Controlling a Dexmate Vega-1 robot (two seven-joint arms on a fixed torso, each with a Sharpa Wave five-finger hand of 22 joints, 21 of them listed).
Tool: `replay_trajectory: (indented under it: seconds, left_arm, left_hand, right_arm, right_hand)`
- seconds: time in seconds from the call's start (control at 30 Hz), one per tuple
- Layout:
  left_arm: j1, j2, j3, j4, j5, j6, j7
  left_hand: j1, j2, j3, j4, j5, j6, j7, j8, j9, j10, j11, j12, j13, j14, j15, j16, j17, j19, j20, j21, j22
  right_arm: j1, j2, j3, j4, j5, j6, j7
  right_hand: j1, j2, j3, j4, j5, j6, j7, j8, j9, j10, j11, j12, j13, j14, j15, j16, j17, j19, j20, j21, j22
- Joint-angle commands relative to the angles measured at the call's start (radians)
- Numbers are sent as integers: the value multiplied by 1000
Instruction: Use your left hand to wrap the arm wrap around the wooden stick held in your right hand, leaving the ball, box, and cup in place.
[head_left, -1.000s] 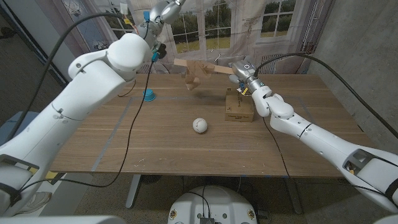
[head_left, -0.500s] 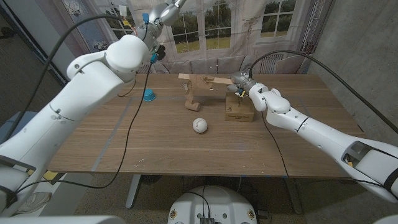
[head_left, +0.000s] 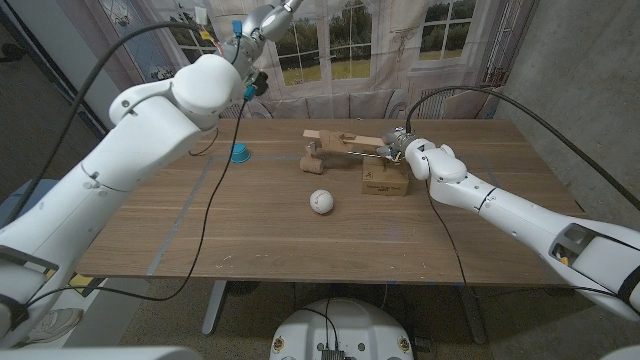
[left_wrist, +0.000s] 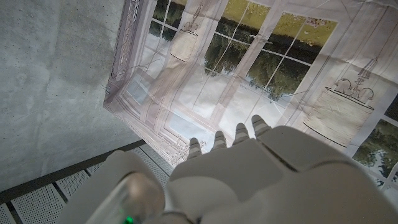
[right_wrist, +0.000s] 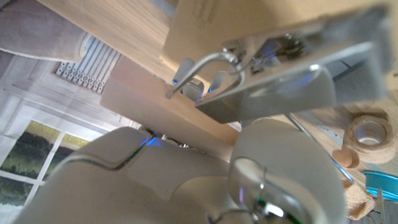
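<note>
My right hand (head_left: 405, 148) grips one end of the wooden stick (head_left: 345, 140), which reaches out nearly level past the cardboard box (head_left: 385, 180). The tan arm wrap (head_left: 312, 159) is bunched on the stick's far end, down at the tabletop. In the right wrist view the wrap's roll (right_wrist: 367, 132) lies beyond the hand (right_wrist: 186, 174). High above the table's back left, my left hand (head_left: 265, 17) is away from the stick; its fingers (left_wrist: 217, 140) reach out toward the curtain and hold nothing. The white ball (head_left: 320, 201) sits mid-table. At the back left stands the blue cup (head_left: 239, 153).
The wooden table (head_left: 250, 240) has bare room in front and to the right. A printed window curtain (head_left: 330, 50) hangs behind it. Black cables (head_left: 210, 200) droop from both arms over the table.
My right hand has lowered the stick and drawn it to the right, from raised above the table to just above the box. The wrap came down with it. The left arm stayed up.
</note>
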Motion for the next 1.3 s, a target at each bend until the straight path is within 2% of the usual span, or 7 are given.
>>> replay_trajectory:
  seconds: [0.03,0.3,0.53,0.6,0.87,1.0,1.3]
  left_arm:
    - [-9,-3,10,-6,-6,18,2]
    - [-16,-2,16,-8,-8,26,1]
    - [-15,-3,15,-12,-9,25,3]
    - [-16,-1,15,-14,-9,25,2]
    - [-13,2,12,-20,-9,27,5]
    - [-12,1,10,-18,-12,27,6]
    - [-18,4,6,-6,-22,25,-4]
  left_hand:
    - [11,3,-7,1,4,4,2,8,4,-61,8,5,3,-119,9,10,2,-188,-1,7,2]
    - [16,3,-13,-1,8,18,5,9,5,-54,9,8,3,-108,9,12,1,-172,-1,12,3]
    - [18,4,-15,-2,9,21,7,9,5,-54,10,8,3,-109,10,11,1,-169,0,12,3]
    - [18,4,-15,-2,9,21,6,9,5,-54,11,8,3,-108,10,11,1,-168,0,12,3]
    - [19,4,-16,-3,10,22,7,8,5,-54,10,8,3,-108,9,10,1,-166,0,13,3]
    - [20,4,-17,-3,10,21,6,8,5,-54,11,7,3,-109,9,10,1,-164,0,13,3]
    - [23,5,-19,-4,12,20,5,6,5,-56,10,7,3,-109,8,9,1,-161,0,13,3]
  right_arm:
    - [18,-16,-26,25,32,-74,69]
    - [4,-31,-18,-7,48,-99,36]
    - [3,-48,-11,-36,64,-104,39]
    - [5,-52,-11,-39,65,-100,38]
    - [13,-48,-21,-49,51,-145,58]
    - [35,-43,-26,-45,54,-178,109]
    - [72,-47,-9,-29,139,-170,184]
  right_hand:
    - [-8,1,-8,4,12,-10,-7,-23,-25,-25,-10,-28,-39,-38,-136,-19,-3,-20,-99,-26,-1]
    - [-16,4,-36,-5,17,-194,-51,-217,-177,-308,-15,-226,-323,-87,-150,-583,-423,-66,-51,-151,4]
    - [-69,-150,-94,-20,3,-392,-28,-456,-299,-505,36,-384,-508,-232,-100,-931,-679,-121,66,-221,3]
    - [-80,-153,-101,-17,6,-447,-68,-506,-317,-555,50,-429,-542,-255,-87,-965,-705,-137,82,-237,3]
    - [-94,-203,-140,-29,14,-556,-73,-624,-341,-658,15,-566,-641,-374,-68,-1063,-774,-234,94,-315,0]
    - [-138,-287,-223,-28,31,-614,-38,-712,-341,-740,19,-676,-713,-506,-13,-1134,-814,-313,116,-398,0]
    - [-186,-339,-356,-43,63,-620,-74,-774,-338,-817,39,-759,-757,-629,52,-1192,-841,-405,158,-492,-1]
